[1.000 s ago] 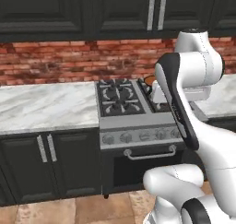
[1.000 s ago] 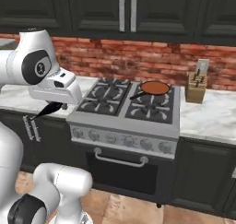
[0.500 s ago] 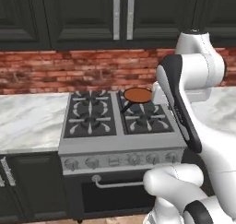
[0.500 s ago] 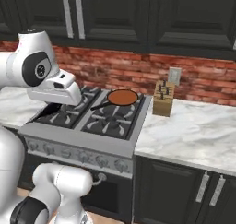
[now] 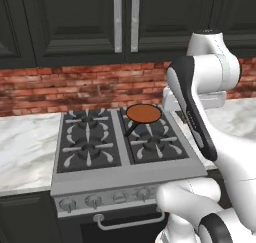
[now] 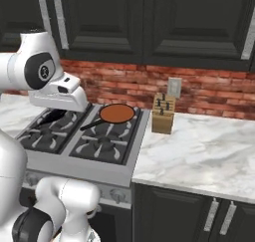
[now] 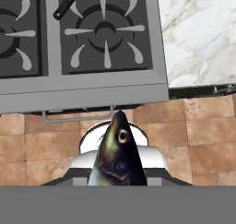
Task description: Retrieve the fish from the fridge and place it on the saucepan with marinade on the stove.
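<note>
The fish (image 7: 117,154), dark grey with a whitish belly, pokes up from the bottom of the hand view, head toward the stove, held in my shut gripper. Under my white hand the fish (image 6: 51,117) shows as a dark shape above the stove's left burners. The saucepan with marinade (image 5: 143,113) (image 6: 117,113) sits on the back right burner, its black handle (image 7: 68,2) pointing to the front left. The stove (image 5: 125,179) (image 6: 92,167) (image 7: 92,87) is straight ahead. The fridge is out of view.
A wooden knife block (image 6: 163,113) stands on the marble counter (image 6: 199,151) right of the stove, below a wall outlet (image 6: 174,86). More counter (image 5: 25,152) lies to the left. Dark cabinets hang above the brick wall. Tiled floor (image 7: 203,135) lies below the hand.
The whole picture has shifted: the base has driven right and closer to the stove, which now looks larger. The arm keeps its pose with the fish.
</note>
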Available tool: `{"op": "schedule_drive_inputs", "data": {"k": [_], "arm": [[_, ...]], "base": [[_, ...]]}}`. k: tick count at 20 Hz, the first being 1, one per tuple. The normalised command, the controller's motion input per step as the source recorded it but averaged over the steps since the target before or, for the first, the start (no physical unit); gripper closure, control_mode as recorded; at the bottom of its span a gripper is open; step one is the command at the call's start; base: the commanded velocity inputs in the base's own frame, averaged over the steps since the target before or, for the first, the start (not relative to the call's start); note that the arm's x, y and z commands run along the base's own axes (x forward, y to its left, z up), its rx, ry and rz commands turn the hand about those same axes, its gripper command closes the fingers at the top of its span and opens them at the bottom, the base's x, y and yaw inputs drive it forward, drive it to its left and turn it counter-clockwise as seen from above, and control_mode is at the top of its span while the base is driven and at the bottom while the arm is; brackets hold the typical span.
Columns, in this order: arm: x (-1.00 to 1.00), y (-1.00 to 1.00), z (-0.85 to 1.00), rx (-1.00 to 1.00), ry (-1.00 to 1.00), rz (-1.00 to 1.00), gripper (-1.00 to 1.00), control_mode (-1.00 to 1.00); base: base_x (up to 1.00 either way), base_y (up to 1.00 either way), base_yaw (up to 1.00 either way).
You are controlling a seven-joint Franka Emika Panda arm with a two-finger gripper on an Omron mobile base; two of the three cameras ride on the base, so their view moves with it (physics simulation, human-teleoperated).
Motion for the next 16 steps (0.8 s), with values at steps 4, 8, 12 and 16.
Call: {"op": "schedule_drive_inputs", "data": {"k": [4,8,12,16], "arm": [[0.00,0.00,0.00,0.00,0.00,0.00,1.00,1.00],[0.00,0.00,0.00,0.00,0.00,0.00,1.00,1.00],[0.00,0.00,0.00,0.00,0.00,0.00,1.00,1.00],[0.19,0.21,-0.96,0.02,0.00,0.00,1.00,-1.00]], "base": [[0.17,0.02,-0.21],[0.10,0.06,-0.12],[0.11,0.29,-0.02],[0.00,0.00,0.00]]}}
